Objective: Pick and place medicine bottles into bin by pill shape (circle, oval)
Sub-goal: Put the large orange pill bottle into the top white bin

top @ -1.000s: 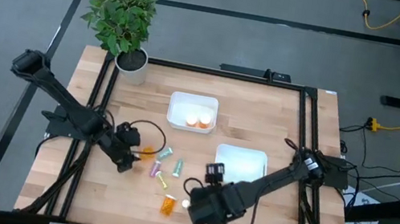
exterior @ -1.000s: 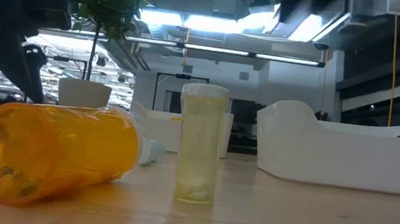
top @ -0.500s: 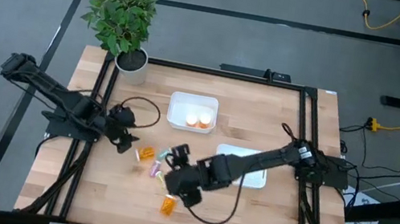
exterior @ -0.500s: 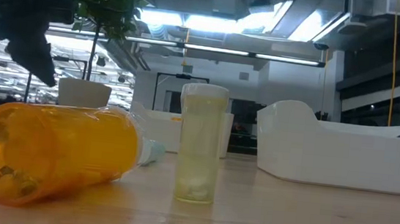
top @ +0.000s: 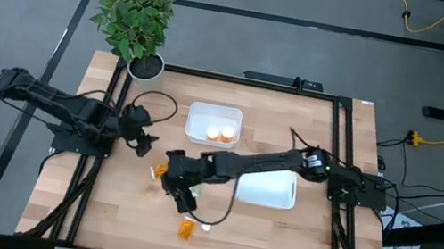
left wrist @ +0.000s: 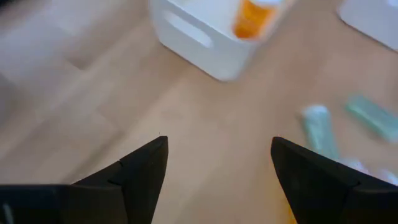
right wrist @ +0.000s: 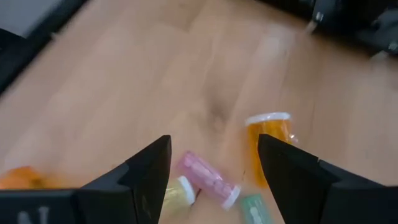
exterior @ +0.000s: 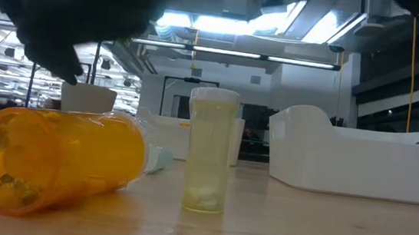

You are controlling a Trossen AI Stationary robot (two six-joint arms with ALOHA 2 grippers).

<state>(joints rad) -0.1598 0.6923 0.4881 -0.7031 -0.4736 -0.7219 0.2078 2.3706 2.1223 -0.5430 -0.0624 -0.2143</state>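
Several tiny bottles lie on their sides on the table's middle left. An orange one (top: pixel 162 171) with a white cap (right wrist: pixel 270 146), a purple one (right wrist: pixel 205 174), a yellow one (right wrist: pixel 177 190) and a green one (right wrist: pixel 252 208) lie just beyond my right gripper (right wrist: pixel 214 140). That gripper (top: pixel 178 189) hovers over them, open and empty. Another orange bottle (top: pixel 187 227) lies near the front edge (exterior: pixel 59 161), next to an upright yellow bottle (exterior: pixel 208 152). My left gripper (top: pixel 149 141) is open and empty, left of the group, with two green bottles (left wrist: pixel 317 130) ahead of it.
A white bin (top: pixel 214 123) at the far middle holds two orange bottles (left wrist: pixel 252 15). A second white bin (top: pixel 274 189) lies right of centre, partly under my right arm. A potted plant (top: pixel 135 24) stands at the far left corner. A dark frame rims the table.
My right gripper has swept from the near edge toward the table's left and a little toward the far edge, and now stands over the group of bottles. My left gripper has drawn back toward the far edge, away from the bottles. No bottle has moved.
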